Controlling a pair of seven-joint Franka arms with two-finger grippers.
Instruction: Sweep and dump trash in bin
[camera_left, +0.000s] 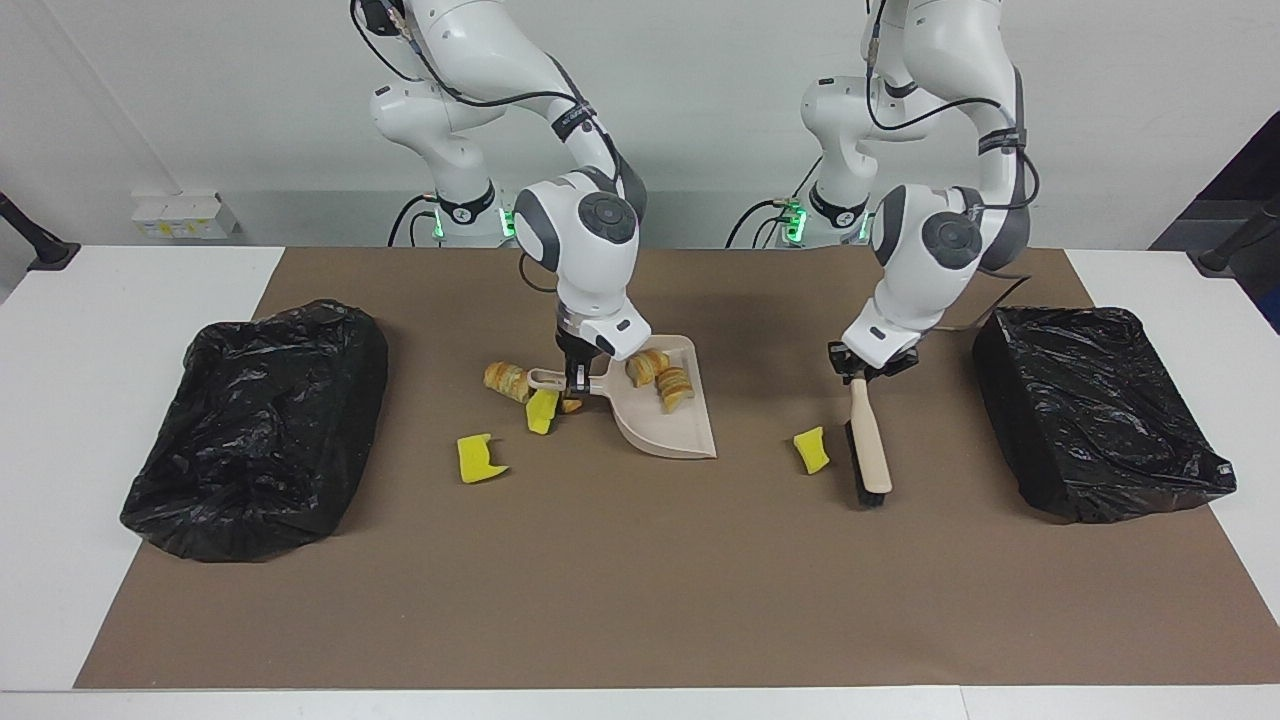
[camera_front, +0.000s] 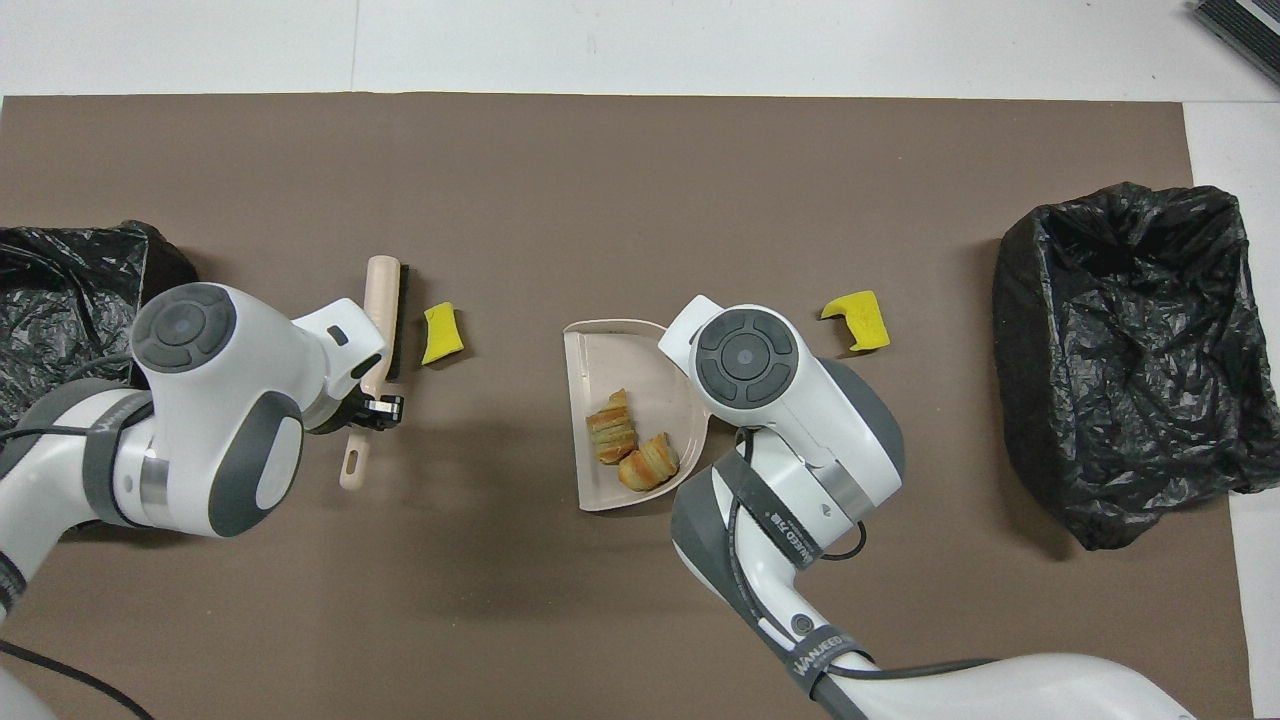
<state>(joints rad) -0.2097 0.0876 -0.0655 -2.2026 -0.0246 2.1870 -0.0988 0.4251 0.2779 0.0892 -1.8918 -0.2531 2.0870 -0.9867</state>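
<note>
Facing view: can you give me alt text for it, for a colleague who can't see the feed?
The right hand grips the handle of a beige plastic dustpan holding two golden-brown pastry pieces, while the left hand holds a wooden-handled black-bristled brush beside a yellow sponge chunk. Black-bagged bins sit at both table ends.

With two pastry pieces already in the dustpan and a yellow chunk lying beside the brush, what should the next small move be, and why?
Probably the left gripper, at the brush handle, should drag the bristles against the yellow chunk and push it toward the dustpan, whose handle the right gripper is at. The chunk lies on the mat between brush and pan.
</note>
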